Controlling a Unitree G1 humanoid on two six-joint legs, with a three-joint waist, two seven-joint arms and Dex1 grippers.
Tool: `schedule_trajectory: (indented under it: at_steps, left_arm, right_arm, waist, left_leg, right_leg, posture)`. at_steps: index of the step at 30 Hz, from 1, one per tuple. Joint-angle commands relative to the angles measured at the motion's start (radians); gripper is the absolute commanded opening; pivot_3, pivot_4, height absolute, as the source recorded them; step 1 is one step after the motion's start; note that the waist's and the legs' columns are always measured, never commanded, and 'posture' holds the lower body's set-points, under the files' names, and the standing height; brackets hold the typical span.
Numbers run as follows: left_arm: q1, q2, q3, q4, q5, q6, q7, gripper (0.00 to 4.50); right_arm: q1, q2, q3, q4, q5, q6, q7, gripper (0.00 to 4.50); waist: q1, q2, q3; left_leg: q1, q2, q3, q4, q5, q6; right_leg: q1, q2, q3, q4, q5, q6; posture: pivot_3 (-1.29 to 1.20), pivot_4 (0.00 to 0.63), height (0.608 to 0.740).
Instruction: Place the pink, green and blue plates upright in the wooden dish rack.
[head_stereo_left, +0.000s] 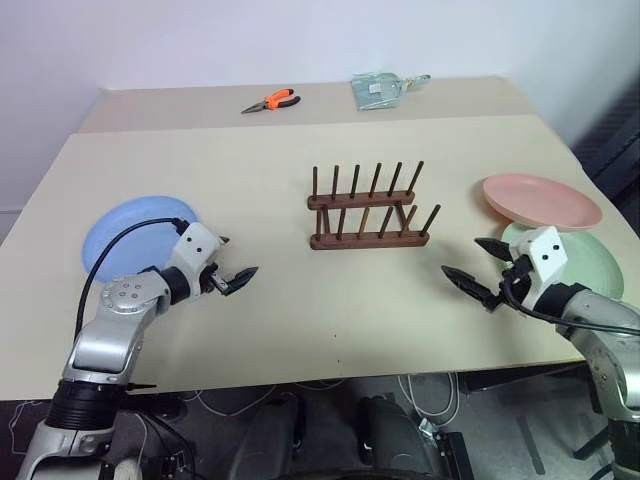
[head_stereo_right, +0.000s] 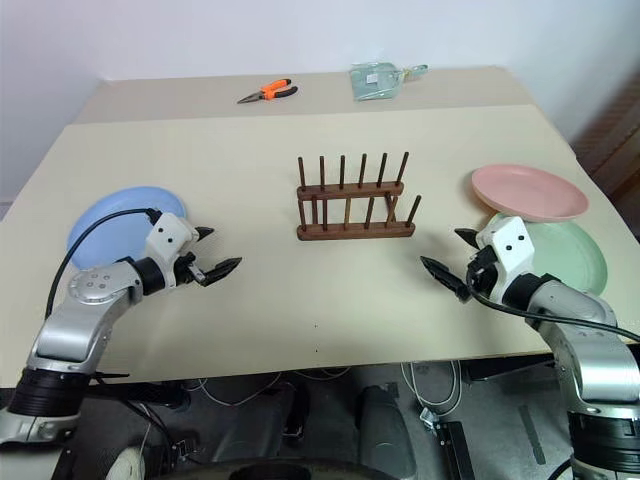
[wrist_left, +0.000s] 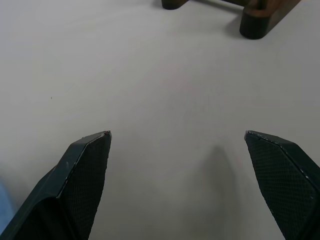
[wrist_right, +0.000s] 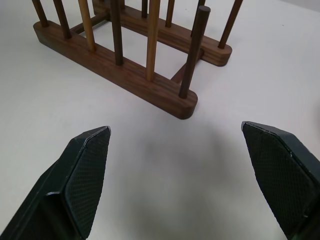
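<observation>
We see the table (head_stereo_left: 300, 320) carrying the wooden dish rack (head_stereo_left: 366, 212) at its middle, empty, with the blue plate (head_stereo_left: 125, 245) flat near the left edge. The green plate (head_stereo_left: 590, 262) lies by the right edge, the pink plate (head_stereo_left: 541, 200) overlapping its far side. Our left gripper (head_stereo_left: 238, 272) and right gripper (head_stereo_left: 478, 268) hover over bare tabletop, jaws wide, holding nothing.

Rack (head_stereo_left: 368, 211): dark brown wood, two parallel base bars, each with a row of thin upright pegs; stands empty at the table's centre.
Blue plate (head_stereo_left: 125, 243): round, light blue; lies flat on the table, well left of the rack.
Pink plate (head_stereo_left: 541, 199): round, pale pink; lies right of the rack, its near edge resting on the green plate.
Green plate (head_stereo_left: 592, 262): round, pale green; lies flat, partly under the pink plate, near the table's right edge.
</observation>
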Motion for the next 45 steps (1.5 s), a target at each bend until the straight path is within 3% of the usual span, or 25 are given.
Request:
schedule_trajectory:
  at_steps: [1, 5, 9, 15, 20, 23, 29, 37, 42, 43, 45]
  left_arm:
    - [-0.003, -0.008, -0.003, -0.009, 0.012, -0.030, 0.009, 4.40]
    - [-0.036, -0.053, -0.034, 0.009, -0.024, -0.023, -0.029, 4.40]
    - [-0.098, -0.080, -0.112, 0.076, 0.029, -0.061, -0.056, 4.40]
    - [-0.357, -0.231, -0.274, 0.406, 0.135, -0.179, -0.091, 4.40]
    - [-0.508, -0.352, -0.333, 0.688, 0.185, -0.281, -0.131, 4.40]
    - [-0.558, -0.393, -0.329, 0.809, 0.202, -0.332, -0.131, 3.63]
    - [-0.572, -0.410, -0.330, 0.864, 0.213, -0.418, -0.176, 0.79]
    - [-0.418, -0.333, -0.346, 0.468, 0.104, -0.353, -0.410, 0.78]
    - [-0.361, -0.265, -0.346, 0.352, 0.119, -0.269, -0.424, 0.78]
    - [-0.356, -0.258, -0.343, 0.346, 0.121, -0.255, -0.418, 1.80]
    - [-0.348, -0.244, -0.344, 0.334, 0.128, -0.242, -0.404, 2.66]
  right_arm:
    - [-0.025, -0.004, 0.002, 0.008, -0.017, -0.039, -0.008, 4.31]
    - [-0.048, -0.001, 0.020, 0.020, 0.009, -0.005, 0.009, 4.31]
    - [-0.043, -0.003, 0.036, -0.005, 0.009, 0.001, 0.013, 4.31]
    - [0.004, 0.022, 0.042, -0.087, -0.034, -0.003, -0.072, 4.31]
    - [0.108, 0.043, 0.001, -0.210, -0.045, 0.021, -0.145, 4.31]
    - [0.171, 0.056, -0.034, -0.273, -0.046, 0.038, -0.183, 4.50]
    - [0.261, 0.065, -0.048, -0.349, -0.053, 0.055, -0.213, 4.50]
    - [0.292, 0.038, -0.077, -0.297, -0.061, 0.028, -0.175, 4.50]
    - [0.295, 0.027, -0.095, -0.257, -0.073, 0.005, -0.154, 4.50]
    - [0.294, 0.026, -0.096, -0.251, -0.076, 0.002, -0.153, 4.50]
    - [0.298, 0.025, -0.099, -0.241, -0.083, -0.005, -0.149, 4.50]
  waist:
    - [0.001, 0.000, 0.000]
    - [0.001, 0.000, 0.000]
    - [0.002, 0.000, 0.000]
    - [0.022, -0.001, 0.000]
    - [0.029, -0.001, 0.000]
    - [0.029, -0.001, 0.000]
    - [0.025, -0.001, -0.001]
    - [0.025, -0.001, 0.000]
    - [0.025, -0.001, -0.001]
    - [0.025, -0.001, -0.001]
    - [0.027, -0.001, -0.001]
  left_leg:
    - [0.000, 0.000, 0.000, 0.000, 0.000, 0.000]
    - [0.000, 0.000, 0.000, 0.000, 0.000, 0.000]
    - [0.000, 0.000, 0.000, 0.000, 0.000, 0.000]
    - [0.000, -0.001, 0.000, 0.002, 0.000, 0.000]
    - [-0.001, -0.001, 0.001, 0.002, -0.001, 0.002]
    - [-0.001, -0.001, 0.000, 0.003, -0.001, 0.002]
    - [-0.001, -0.001, 0.000, 0.004, -0.001, 0.002]
    - [-0.001, -0.001, 0.001, 0.003, -0.001, 0.003]
    - [-0.001, -0.001, 0.000, 0.004, -0.001, 0.003]
    - [-0.001, -0.001, 0.000, 0.004, -0.001, 0.003]
    - [-0.001, -0.001, 0.000, 0.004, -0.001, 0.003]
  right_leg:
    - [0.000, 0.000, 0.000, 0.000, 0.000, 0.000]
    - [0.000, 0.000, 0.000, 0.000, 0.000, 0.000]
    - [0.000, 0.000, 0.000, 0.000, 0.000, 0.000]
    - [0.001, 0.001, -0.001, 0.000, 0.000, 0.001]
    - [0.000, 0.001, -0.001, -0.001, 0.002, 0.003]
    - [0.001, 0.001, -0.001, -0.001, 0.001, 0.003]
    - [0.002, 0.001, -0.001, -0.001, 0.001, 0.003]
    - [0.002, 0.001, -0.001, -0.001, 0.000, 0.002]
    - [0.002, 0.000, -0.001, -0.001, 0.000, 0.001]
    - [0.002, 0.001, -0.001, -0.001, 0.000, 0.001]
    - [0.002, 0.001, -0.001, -0.001, 0.000, 0.001]
  posture:
    - [0.00, 0.150, 0.719]
    - [0.00, 0.150, 0.719]
    - [0.00, 0.150, 0.719]
    - [0.00, 0.150, 0.719]
    - [0.00, 0.150, 0.719]
    - [0.00, 0.150, 0.719]
    - [0.00, 0.150, 0.719]
    - [0.00, 0.150, 0.719]
    - [0.00, 0.150, 0.719]
    - [0.00, 0.150, 0.719]
    - [0.00, 0.150, 0.719]
